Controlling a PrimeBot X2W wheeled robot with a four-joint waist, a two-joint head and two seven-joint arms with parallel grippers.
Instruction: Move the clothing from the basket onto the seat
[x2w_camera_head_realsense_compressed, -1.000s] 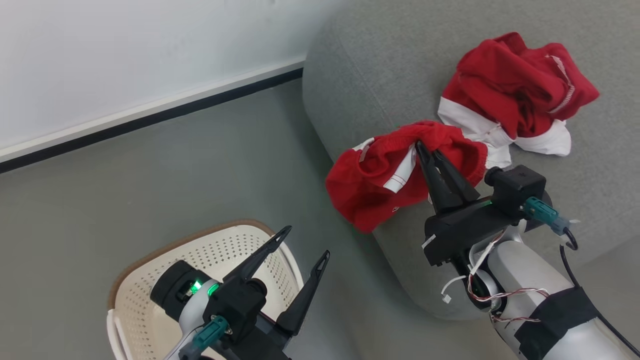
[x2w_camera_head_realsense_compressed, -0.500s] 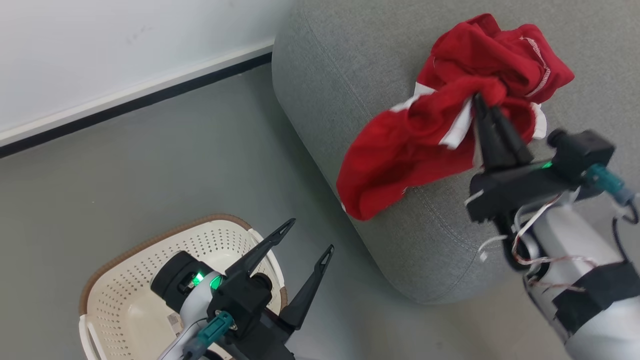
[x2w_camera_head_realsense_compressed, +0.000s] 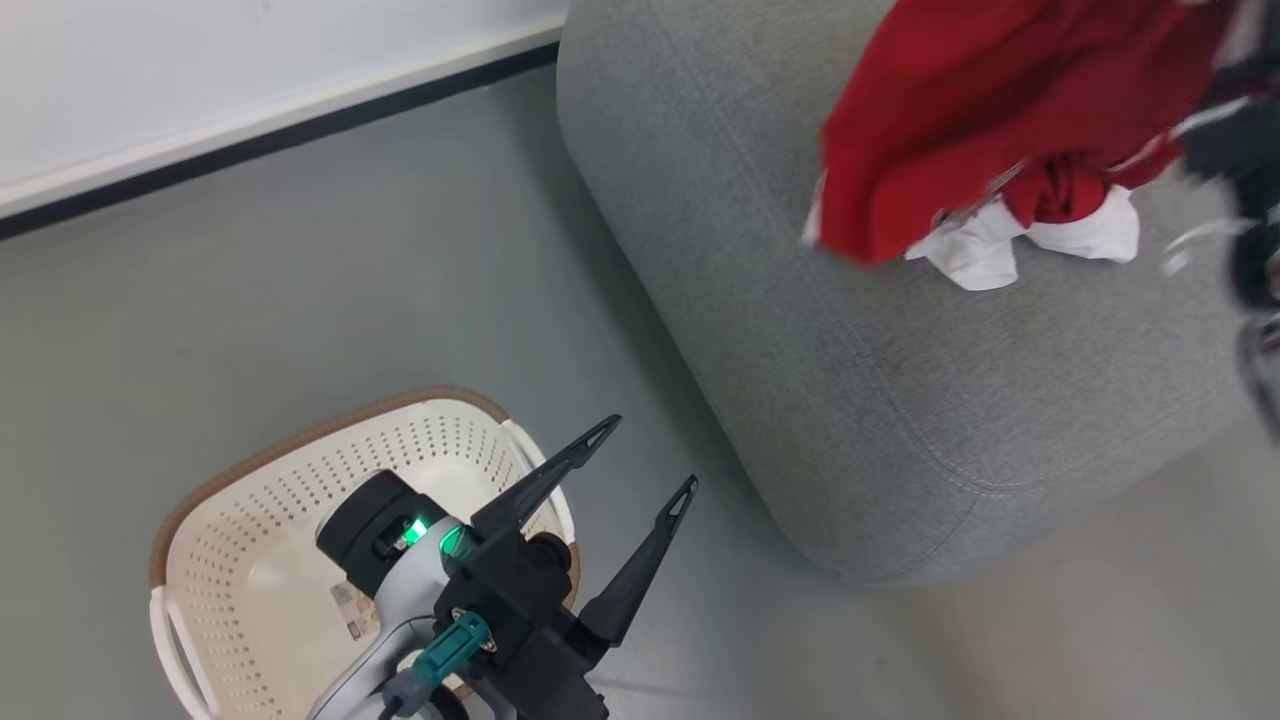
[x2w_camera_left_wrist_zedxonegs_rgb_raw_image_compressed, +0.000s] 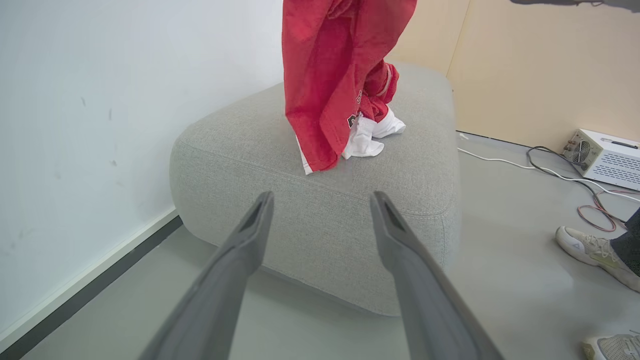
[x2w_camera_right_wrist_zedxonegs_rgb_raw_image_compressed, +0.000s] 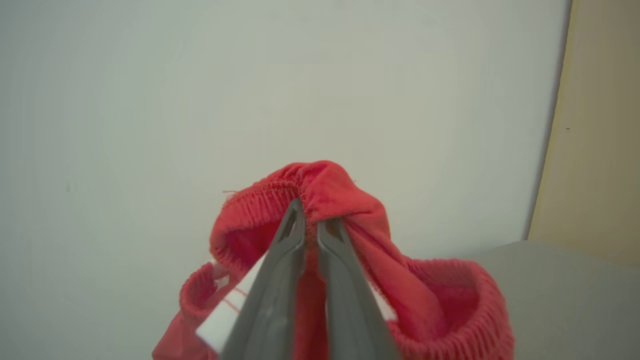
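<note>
My right gripper (x2w_camera_right_wrist_zedxonegs_rgb_raw_image_compressed: 314, 220) is shut on the elastic hem of a red piece of clothing (x2w_camera_right_wrist_zedxonegs_rgb_raw_image_compressed: 350, 210). That clothing (x2w_camera_head_realsense_compressed: 950, 130) hangs in the air over the grey seat (x2w_camera_head_realsense_compressed: 850, 400), its lower edge just above the cushion (x2w_camera_left_wrist_zedxonegs_rgb_raw_image_compressed: 350, 240). A second red and white garment (x2w_camera_head_realsense_compressed: 1060, 215) lies crumpled on the seat behind it. The cream basket (x2w_camera_head_realsense_compressed: 250, 480) stands on the floor at the lower left, its bare floor showing a sticker (x2w_camera_head_realsense_compressed: 345, 610). My left gripper (x2w_camera_head_realsense_compressed: 650, 455) is open above the basket's right edge, holding nothing.
A white wall with a dark skirting (x2w_camera_head_realsense_compressed: 250, 150) runs along the back. In the left wrist view a person's shoe (x2w_camera_left_wrist_zedxonegs_rgb_raw_image_compressed: 590, 250), a white box device (x2w_camera_left_wrist_zedxonegs_rgb_raw_image_compressed: 605, 157) and cables (x2w_camera_left_wrist_zedxonegs_rgb_raw_image_compressed: 550, 175) lie on the floor right of the seat.
My right gripper has lifted the red garment off the seat's front corner, up and farther over the cushion. The head view has shifted. The left gripper stays open by the basket.
</note>
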